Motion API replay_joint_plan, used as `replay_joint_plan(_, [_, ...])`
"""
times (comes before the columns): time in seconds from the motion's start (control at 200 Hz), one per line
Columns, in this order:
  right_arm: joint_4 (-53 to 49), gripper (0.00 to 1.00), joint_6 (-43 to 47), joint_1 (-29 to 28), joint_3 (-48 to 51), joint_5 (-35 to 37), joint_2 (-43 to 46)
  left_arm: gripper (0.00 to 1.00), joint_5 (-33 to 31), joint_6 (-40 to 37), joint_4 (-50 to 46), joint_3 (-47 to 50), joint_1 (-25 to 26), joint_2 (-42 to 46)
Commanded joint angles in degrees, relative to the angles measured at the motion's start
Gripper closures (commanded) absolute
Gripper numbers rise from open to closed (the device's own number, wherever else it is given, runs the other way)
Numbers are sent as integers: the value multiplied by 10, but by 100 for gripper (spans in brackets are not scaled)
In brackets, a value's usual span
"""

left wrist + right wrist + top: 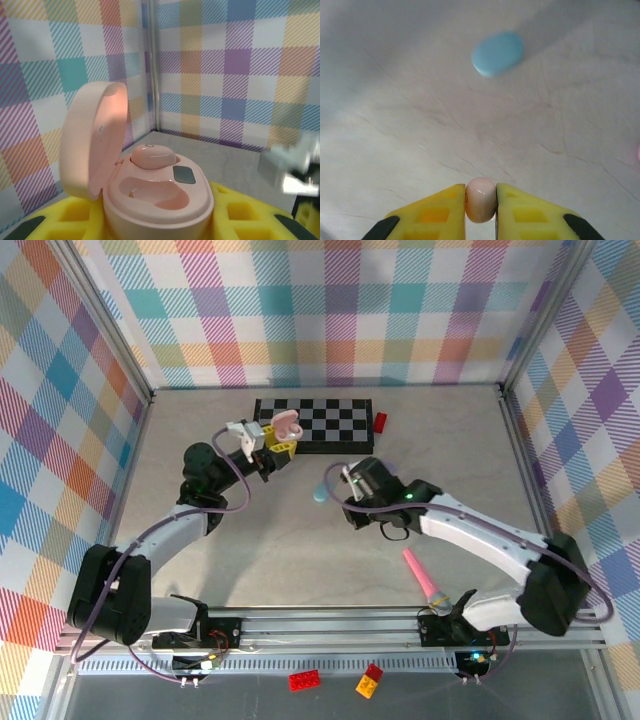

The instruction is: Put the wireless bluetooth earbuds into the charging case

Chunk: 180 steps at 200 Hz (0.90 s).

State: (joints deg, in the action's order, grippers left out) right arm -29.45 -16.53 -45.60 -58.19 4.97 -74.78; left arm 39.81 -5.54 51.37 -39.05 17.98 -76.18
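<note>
Earbud [481, 201], pale pink, is pinched between the yellow fingers [435, 210] of the right gripper [481, 194] low over the table [300, 560]; at its ten o'clock the left gripper [278, 446] clamps the open charging case [160, 202], far socket filled by a seated bud [152, 156], near socket [150, 192] empty. Judging from this, the right arm should lift, square the bud over that empty socket and lower straight, avoiding the raised lid [92, 140] at the sockets' twelve o'clock. A blue oval piece [497, 53] lies at ten o'clock of the fingers, checkerboard [330, 418] and red brick [381, 421] beyond.
</note>
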Motion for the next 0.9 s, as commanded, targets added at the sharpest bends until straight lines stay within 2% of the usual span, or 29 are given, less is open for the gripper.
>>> replay_joint_plan(0.0, [74,82,-49,42,20,-155,46,65,-30,-29,32,4,25,-20])
replay_joint_plan(0.155, [117,82,-85,94,18,-257,85,65,-42,-47,33,-6,61,-47])
replay_joint_plan(0.425, [188,82,-131,135,-9,-361,89,65,-58,-77,42,-27,121,-88])
replay_joint_plan(0.895, [182,81,-118,150,-52,-357,53,65,-68,-123,20,-50,183,-114])
